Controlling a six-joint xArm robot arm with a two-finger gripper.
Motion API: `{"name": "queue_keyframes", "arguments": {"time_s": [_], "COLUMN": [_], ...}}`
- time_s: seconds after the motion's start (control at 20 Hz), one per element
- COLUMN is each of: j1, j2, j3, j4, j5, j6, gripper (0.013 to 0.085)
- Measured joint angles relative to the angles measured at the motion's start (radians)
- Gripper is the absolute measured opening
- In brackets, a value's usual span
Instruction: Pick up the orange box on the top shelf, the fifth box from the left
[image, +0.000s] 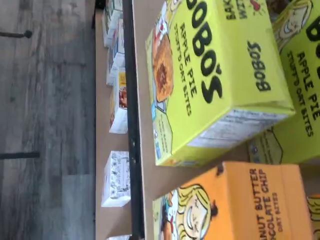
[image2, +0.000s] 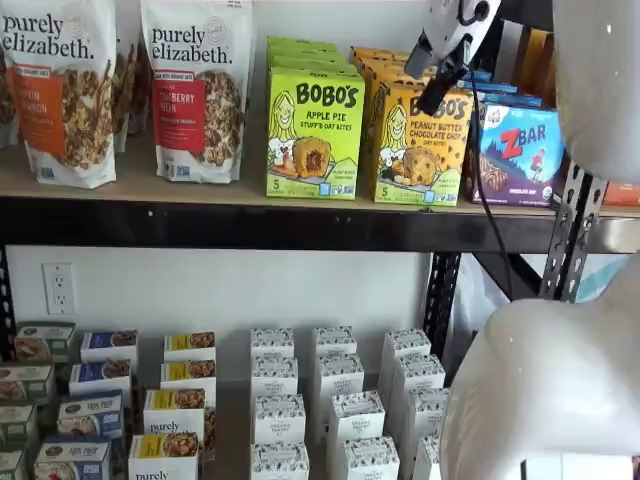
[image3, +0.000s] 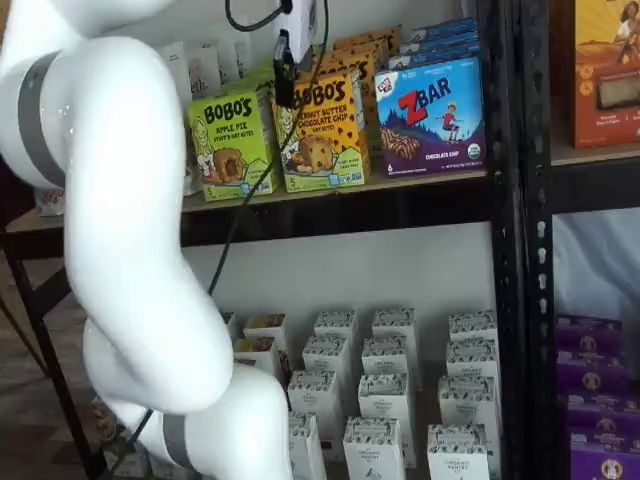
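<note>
The orange box (image2: 418, 140) reads "BOBO'S Peanut Butter Chocolate Chip" and stands upright on the top shelf (image2: 200, 225), between a lime-green Apple Pie box (image2: 313, 130) and a blue Zbar box (image2: 520, 150). It shows in both shelf views (image3: 322, 135) and in the wrist view (image: 240, 205), beside the Apple Pie box (image: 215, 75). My gripper (image2: 432, 105) hangs in front of the orange box's upper part, also seen in a shelf view (image3: 284, 98). Two black fingers show, open with a gap between them. It holds nothing.
Two "purely elizabeth" granola bags (image2: 195, 90) stand at the top shelf's left. More orange and green boxes sit behind the front row. White cartons (image2: 330, 400) fill the lower shelf. Black perforated uprights (image3: 510, 200) stand right of the Zbar box. My white arm (image3: 120, 200) fills much of a shelf view.
</note>
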Motion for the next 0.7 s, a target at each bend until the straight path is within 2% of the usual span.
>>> {"name": "queue_keyframes", "arguments": {"time_s": [0.7], "j1": [0.019], "j2": [0.048], "j3": [-0.017], "j4": [-0.045], "j5": [0.006], "j6": [-0.002], "gripper": [0.0850]}}
